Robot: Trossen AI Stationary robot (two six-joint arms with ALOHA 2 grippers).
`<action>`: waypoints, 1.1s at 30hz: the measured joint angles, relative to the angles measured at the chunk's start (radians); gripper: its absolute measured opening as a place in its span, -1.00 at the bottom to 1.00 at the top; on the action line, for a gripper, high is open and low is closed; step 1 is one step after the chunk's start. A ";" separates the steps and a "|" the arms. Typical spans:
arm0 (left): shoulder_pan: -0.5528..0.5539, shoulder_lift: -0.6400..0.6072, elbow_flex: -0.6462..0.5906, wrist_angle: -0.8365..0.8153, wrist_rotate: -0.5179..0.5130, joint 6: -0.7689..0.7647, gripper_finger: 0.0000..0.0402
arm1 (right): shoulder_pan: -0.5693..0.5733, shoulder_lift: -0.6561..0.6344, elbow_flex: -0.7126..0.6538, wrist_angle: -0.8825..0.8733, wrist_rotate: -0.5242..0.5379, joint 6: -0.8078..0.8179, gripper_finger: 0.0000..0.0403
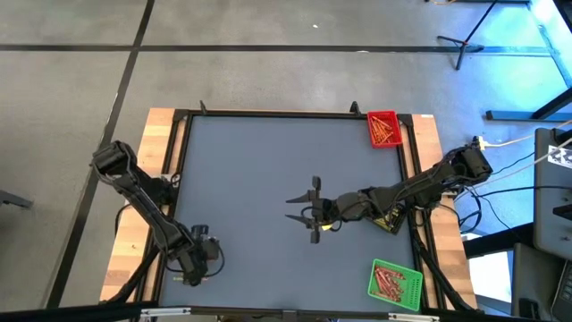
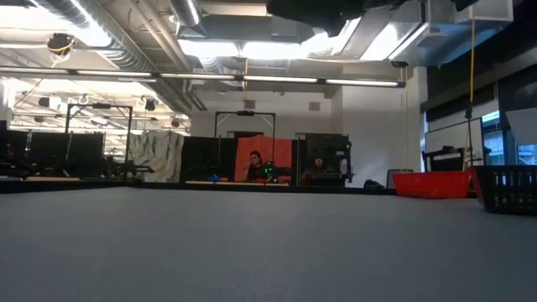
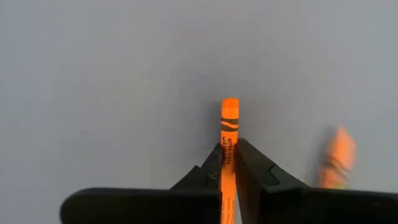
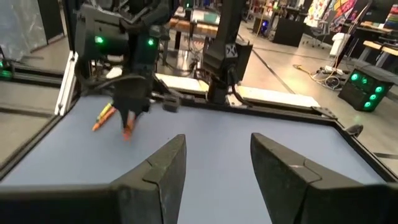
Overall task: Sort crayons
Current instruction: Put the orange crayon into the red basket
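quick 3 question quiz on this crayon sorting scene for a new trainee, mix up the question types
1. True or false: the left gripper is shut on an orange crayon.
2. Which tray sits at the table's far right corner in the high view? A) the red tray B) the green tray C) a blue one
3. Fill in: the right gripper, over mid-table, has its jaws ____.

Key: 1 true; 2 A; 3 open

Setting: robotics lab or workshop.
Evidence: exposed ceiling ducts [image 2: 126, 38], strip lights, equipment racks [image 2: 243, 147], concrete floor [image 1: 268, 72] with tape lines.
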 joint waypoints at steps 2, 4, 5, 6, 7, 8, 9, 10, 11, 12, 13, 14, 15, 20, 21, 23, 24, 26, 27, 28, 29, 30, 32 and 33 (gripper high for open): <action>0.015 -0.027 0.021 -0.043 -0.098 0.035 -0.96 | 0.000 0.000 0.000 0.014 0.000 0.003 -0.12; 0.021 -0.063 0.061 -0.072 -0.197 0.083 -0.95 | 0.000 0.000 0.000 0.023 0.000 0.017 -0.12; 0.024 -0.084 0.081 -0.085 -0.251 0.113 -0.95 | 0.000 0.000 0.000 0.026 0.000 0.029 -0.11; 0.024 -0.102 0.095 -0.093 -0.315 0.148 -0.95 | 0.000 0.000 0.000 0.027 0.000 0.041 -0.10; 0.027 -0.121 0.108 -0.096 -0.390 0.188 -0.95 | 0.000 0.000 0.000 0.027 0.000 0.044 -0.07; 0.029 -0.139 0.120 -0.090 -0.472 0.229 -0.95 | 0.000 0.000 0.000 0.026 0.000 0.044 -0.04; 0.030 -0.157 0.131 -0.070 -0.551 0.268 -0.95 | 0.000 0.000 0.000 0.025 0.000 0.044 0.01; 0.030 -0.175 0.138 -0.044 -0.623 0.312 -0.95 | 0.000 0.000 0.000 0.025 -0.002 0.044 0.07; 0.029 -0.192 0.141 -0.009 -0.690 0.358 -0.95 | 0.000 0.000 0.000 0.025 -0.011 0.044 0.13; 0.029 -0.207 0.141 0.028 -0.747 0.406 -0.95 | 0.000 0.000 0.000 0.026 -0.027 0.044 0.19; 0.030 -0.221 0.140 0.066 -0.798 0.452 -0.95 | 0.000 0.000 0.000 0.026 -0.040 0.043 0.24; 0.031 -0.229 0.140 0.110 -0.843 0.501 -0.95 | 0.000 0.000 0.000 0.026 -0.051 0.034 0.29; 0.034 -0.235 0.140 0.154 -0.881 0.552 -0.95 | 0.000 0.000 0.000 0.028 -0.059 0.021 0.34; 0.061 -0.231 0.131 0.413 -0.935 0.802 -0.95 | 0.000 0.010 0.000 0.069 -0.078 0.000 0.44; 0.076 -0.225 0.119 0.492 -0.933 0.854 -0.95 | 0.000 0.018 0.001 0.092 -0.081 -0.006 0.44; 0.109 -0.213 0.081 0.659 -0.886 0.968 -0.95 | 0.000 0.042 0.001 0.141 -0.109 -0.021 0.45; 0.127 -0.208 0.062 0.739 -0.840 1.012 -0.95 | 0.000 0.058 0.001 0.176 -0.124 -0.033 0.45; 0.163 -0.200 0.019 0.905 -0.748 1.085 -0.95 | 0.000 0.085 0.001 0.225 -0.137 -0.060 0.45; 0.179 -0.196 0.001 0.969 -0.717 1.113 -0.95 | 0.000 0.098 0.001 0.253 -0.140 -0.072 0.45; 0.192 -0.191 -0.014 1.021 -0.702 1.134 -0.95 | 0.000 0.109 0.001 0.279 -0.146 -0.085 0.45; 0.203 -0.188 -0.029 1.065 -0.698 1.155 -0.95 | 0.000 0.116 0.001 0.296 -0.158 -0.091 0.45; 0.214 -0.183 -0.041 1.110 -0.698 1.180 -0.95 | 0.000 0.124 0.001 0.308 -0.172 -0.099 0.45; 0.238 -0.179 -0.058 1.191 -0.653 1.212 -0.95 | 0.000 0.142 0.001 0.345 -0.184 -0.110 0.45; 0.251 -0.176 -0.062 1.226 -0.620 1.223 -0.95 | 0.000 0.151 0.001 0.364 -0.183 -0.111 0.45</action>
